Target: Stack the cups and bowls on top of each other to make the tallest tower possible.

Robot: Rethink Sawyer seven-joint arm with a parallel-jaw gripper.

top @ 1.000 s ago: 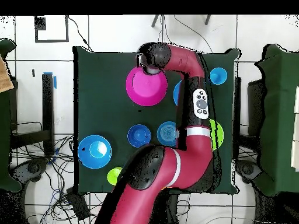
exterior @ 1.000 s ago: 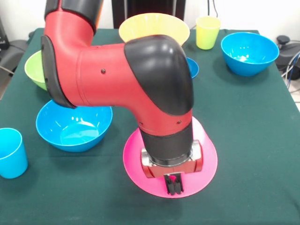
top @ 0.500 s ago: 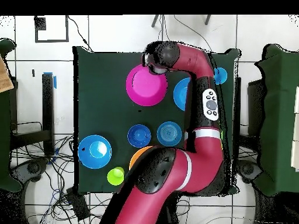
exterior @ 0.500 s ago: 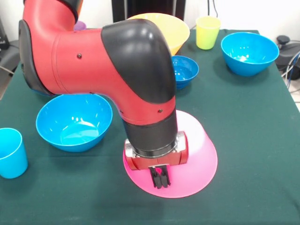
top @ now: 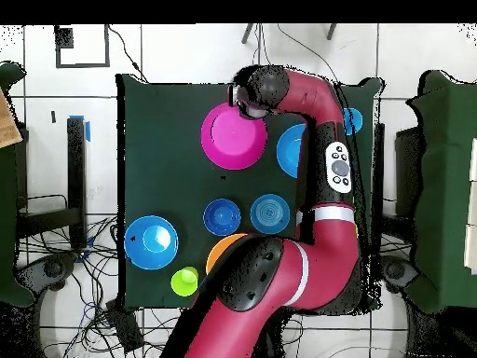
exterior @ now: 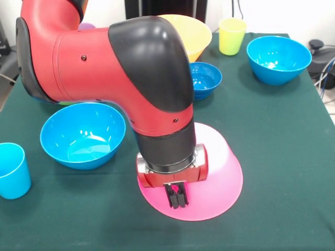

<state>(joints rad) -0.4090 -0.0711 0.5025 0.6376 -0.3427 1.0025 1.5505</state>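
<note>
**Robot tool pinches rim of upturned pink bowl**

Nearest the camera, the black tool (exterior: pixel 177 197) is closed on the near rim of the big glossy pink plastic bowl (exterior: pixel 220 175), which lies upside down on the green-clothed desk (exterior: pixel 282 136). Left sit a light-blue plastic tumbler (exterior: pixel 11 171) and a medium blue bowl (exterior: pixel 82 134). Farther back stand a small dark-blue bowl (exterior: pixel 205 78), the big orange bowl (exterior: pixel 193 34) and a yellow-green tumbler (exterior: pixel 232 35).

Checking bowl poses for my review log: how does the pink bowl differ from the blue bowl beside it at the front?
The pink bowl lies upside down, rim on the cloth; the blue bowl sits upright, open. The pink one is wider. The gripper is at the pink bowl's edge, while the blue bowl stands free. Both are glossy and round.
</note>
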